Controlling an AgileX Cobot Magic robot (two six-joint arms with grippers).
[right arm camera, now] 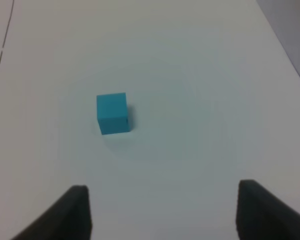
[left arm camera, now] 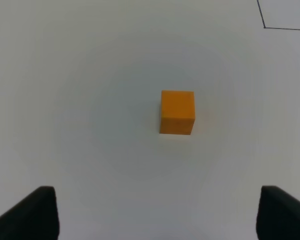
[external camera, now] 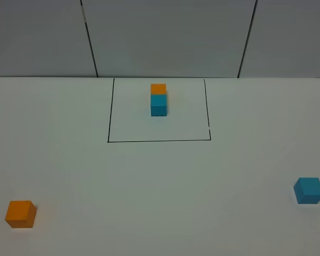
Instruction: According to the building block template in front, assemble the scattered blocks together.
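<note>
Scattered blocks lie well apart on the white table (external camera: pixel 160 202): matte orange cube (external camera: pixel 21 214) near-left, matte teal-blue cube (external camera: pixel 308 190) near-right. Template pair (external camera: pixel 159 99), orange touching teal, stands inside the black drawn rectangle (external camera: pixel 159 141). Left gripper (left arm camera: pixel 157 202) and right gripper (right arm camera: pixel 162 200): jaws spread, nothing between them.

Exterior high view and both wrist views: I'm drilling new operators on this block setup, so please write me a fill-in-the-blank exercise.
1. Inside the black outline, the orange template cube touches a ____ one.
2. In the exterior high view, the loose orange cube lies to the outline's ____.
3. There, the loose teal cube lies to the outline's ____.
4. The open left pincer faces the loose ____ cube.

Missing words: teal; left; right; orange.
</note>
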